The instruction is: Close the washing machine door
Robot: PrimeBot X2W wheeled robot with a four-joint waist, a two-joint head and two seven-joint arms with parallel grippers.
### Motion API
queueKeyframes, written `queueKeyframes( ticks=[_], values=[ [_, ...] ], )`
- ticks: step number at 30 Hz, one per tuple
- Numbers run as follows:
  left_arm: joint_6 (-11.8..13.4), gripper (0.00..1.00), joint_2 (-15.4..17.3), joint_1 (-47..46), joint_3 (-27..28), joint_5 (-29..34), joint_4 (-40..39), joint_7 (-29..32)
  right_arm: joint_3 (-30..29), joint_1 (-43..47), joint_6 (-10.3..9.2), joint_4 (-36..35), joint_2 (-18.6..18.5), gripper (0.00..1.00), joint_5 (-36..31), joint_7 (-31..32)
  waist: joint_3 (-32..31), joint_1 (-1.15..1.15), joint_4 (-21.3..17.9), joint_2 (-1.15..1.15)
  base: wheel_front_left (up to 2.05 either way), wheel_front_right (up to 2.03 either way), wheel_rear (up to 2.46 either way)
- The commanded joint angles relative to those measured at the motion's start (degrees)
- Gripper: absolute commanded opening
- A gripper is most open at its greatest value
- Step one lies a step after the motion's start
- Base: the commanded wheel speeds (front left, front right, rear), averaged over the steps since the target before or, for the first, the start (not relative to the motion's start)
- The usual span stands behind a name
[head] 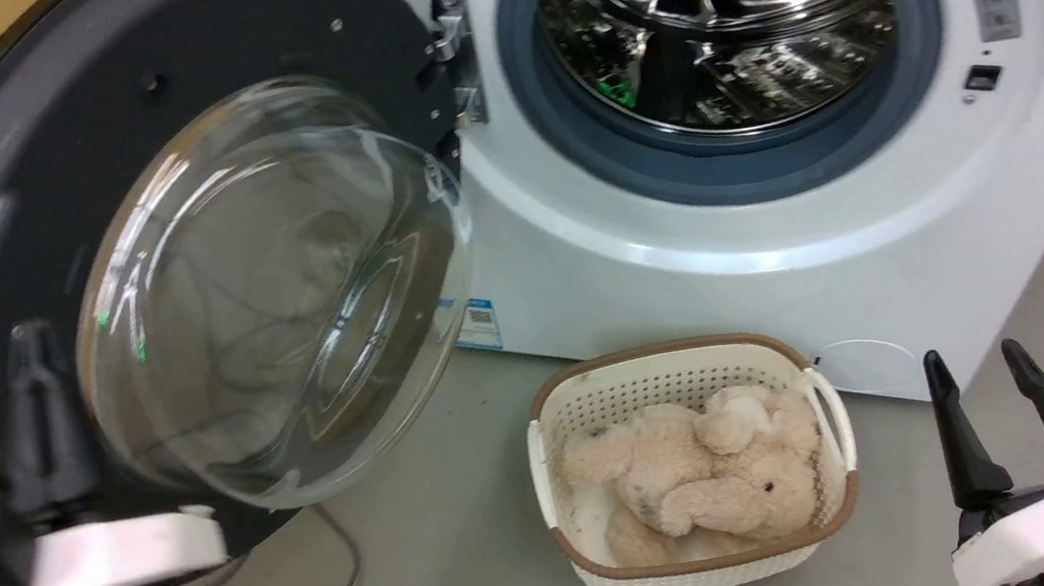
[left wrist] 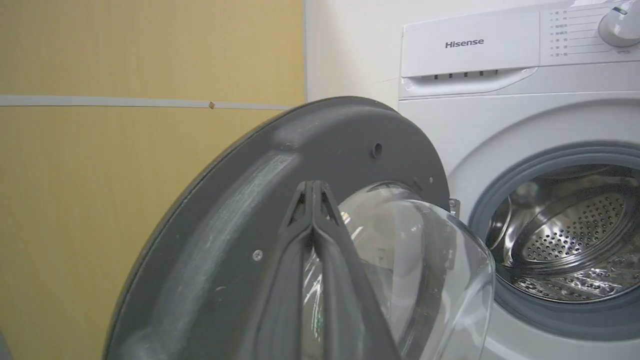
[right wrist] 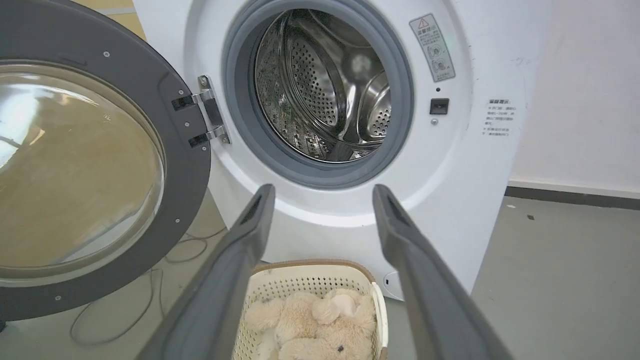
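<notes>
I see the washing machine door (head: 100, 76) swung wide open on its hinge, left of the washing machine (head: 781, 269), with its glass bowl facing me. My left gripper (left wrist: 313, 186) has its fingers pressed together in front of the door's dark inner frame; I cannot tell whether they touch it. My right gripper (head: 975, 359) is spread apart at lower right, near a basket (head: 671, 354) holding a plush toy (head: 708, 480).

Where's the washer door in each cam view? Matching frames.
Head view: washing machine door, open, fills the left half.
Left wrist view: door spans lower centre.
Right wrist view: door along the left edge.
Shared landmark: steel drum, right of the door everywhere.
</notes>
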Motion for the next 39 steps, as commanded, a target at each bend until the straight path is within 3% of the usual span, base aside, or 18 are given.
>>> queueKeyframes(
  ticks=[1,16,27,39],
  values=[
    [-0.7,0.0,0.5,-1.6,1.7,-0.9,-0.7,-0.6,-0.4,0.0,0.03,-0.1,0.1,1.0,0.9,-0.6,0.6,0.0,1.1,0.0,0.0,0.0,0.0],
    [-8.8,0.0,0.2,-12.0,15.5,-8.7,6.6,-2.3,-1.2,-1.2,0.04,0.5,0.1,1.0,2.3,-2.3,3.0,0.0,5.4,0.0,0.0,0.0,0.0],
    [-9.9,0.0,7.1,-20.3,16.9,-19.3,22.3,-0.2,-2.5,-1.2,0.04,1.8,0.1,1.0,3.8,-3.6,4.9,0.0,8.4,0.0,0.0,0.0,0.0],
    [-10.7,0.0,11.5,-33.7,16.4,-33.1,39.2,16.6,-3.4,-1.9,0.04,2.9,0.1,1.0,5.4,-5.0,6.9,0.0,11.4,0.0,0.0,0.0,0.0]
  ],
)
